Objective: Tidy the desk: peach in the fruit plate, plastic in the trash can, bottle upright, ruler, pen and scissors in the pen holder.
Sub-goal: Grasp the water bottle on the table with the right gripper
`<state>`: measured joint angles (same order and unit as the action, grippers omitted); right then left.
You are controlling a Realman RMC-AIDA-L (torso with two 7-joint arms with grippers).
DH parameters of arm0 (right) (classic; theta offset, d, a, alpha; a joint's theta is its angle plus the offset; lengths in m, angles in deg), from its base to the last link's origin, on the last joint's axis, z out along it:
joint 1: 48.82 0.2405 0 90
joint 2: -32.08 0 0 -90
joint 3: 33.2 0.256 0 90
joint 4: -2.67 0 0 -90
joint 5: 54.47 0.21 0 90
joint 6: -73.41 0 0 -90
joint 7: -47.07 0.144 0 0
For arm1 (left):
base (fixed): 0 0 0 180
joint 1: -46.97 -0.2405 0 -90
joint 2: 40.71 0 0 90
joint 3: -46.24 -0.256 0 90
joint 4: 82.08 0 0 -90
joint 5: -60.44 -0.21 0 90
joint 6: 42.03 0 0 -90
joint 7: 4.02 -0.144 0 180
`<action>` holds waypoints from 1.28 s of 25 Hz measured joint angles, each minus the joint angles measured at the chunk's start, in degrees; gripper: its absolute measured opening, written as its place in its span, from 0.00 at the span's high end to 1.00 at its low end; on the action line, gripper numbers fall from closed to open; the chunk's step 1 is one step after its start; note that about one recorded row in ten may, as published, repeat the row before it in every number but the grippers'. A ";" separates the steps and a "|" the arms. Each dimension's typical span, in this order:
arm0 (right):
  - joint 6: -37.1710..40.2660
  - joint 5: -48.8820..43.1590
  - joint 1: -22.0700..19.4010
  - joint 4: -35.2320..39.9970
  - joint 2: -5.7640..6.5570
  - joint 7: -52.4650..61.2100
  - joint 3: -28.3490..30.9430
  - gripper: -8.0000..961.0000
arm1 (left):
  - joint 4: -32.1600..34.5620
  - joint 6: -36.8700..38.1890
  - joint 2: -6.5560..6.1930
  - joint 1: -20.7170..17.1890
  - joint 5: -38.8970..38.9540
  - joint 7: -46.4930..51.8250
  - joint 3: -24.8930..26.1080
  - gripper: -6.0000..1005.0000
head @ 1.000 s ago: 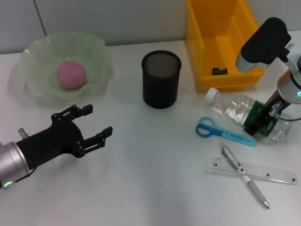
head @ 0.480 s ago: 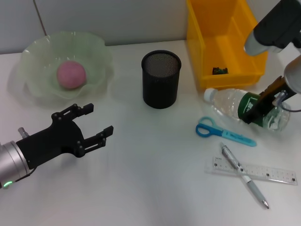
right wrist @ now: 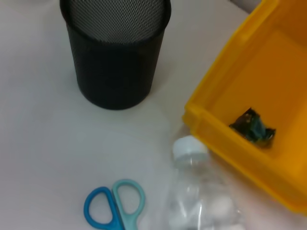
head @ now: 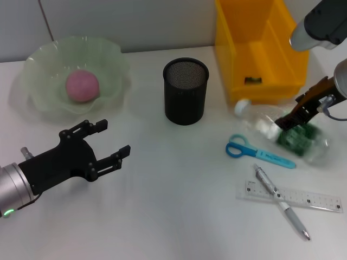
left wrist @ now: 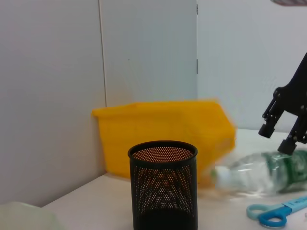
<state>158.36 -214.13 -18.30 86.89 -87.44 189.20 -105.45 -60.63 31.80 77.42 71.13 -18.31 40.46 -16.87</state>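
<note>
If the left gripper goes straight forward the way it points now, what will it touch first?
Probably the pen holder: the left wrist view shows it centred straight ahead. The left gripper hangs open over the bare desk, nothing between them. Its height relative to the holder is unclear.

right gripper (head: pixel 286 123) on lying bottle (head: pixel 276 131); peach (head: pixel 82 85) in fruit plate (head: pixel 43 103).

A pale grey wall (head: pixel 135 21) rises behind the surface, split by a thin dark vertical seam (head: pixel 46 21). In the left wrist view the wall (left wrist: pixel 144 48) shows as flat panels with a seam (left wrist: pixel 102 86) running down.
</note>
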 joint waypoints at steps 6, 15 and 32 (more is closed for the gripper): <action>1.21 2.17 -0.58 1.84 -0.01 0.69 -0.08 0.31 | 0.00 0.00 0.00 0.00 0.00 0.00 0.00 0.22; 1.32 -0.62 0.33 -0.88 0.35 1.02 0.01 0.60 | 0.00 -0.01 0.00 -0.05 0.00 0.00 0.00 0.22; 10.08 1.81 1.78 3.74 0.42 -5.44 0.55 0.47 | 0.00 0.08 -0.05 -0.09 0.00 0.00 0.00 0.22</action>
<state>168.44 -212.32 -16.52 90.63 -87.02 183.76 -104.90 -60.63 31.88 77.37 71.04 -18.31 40.46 -16.87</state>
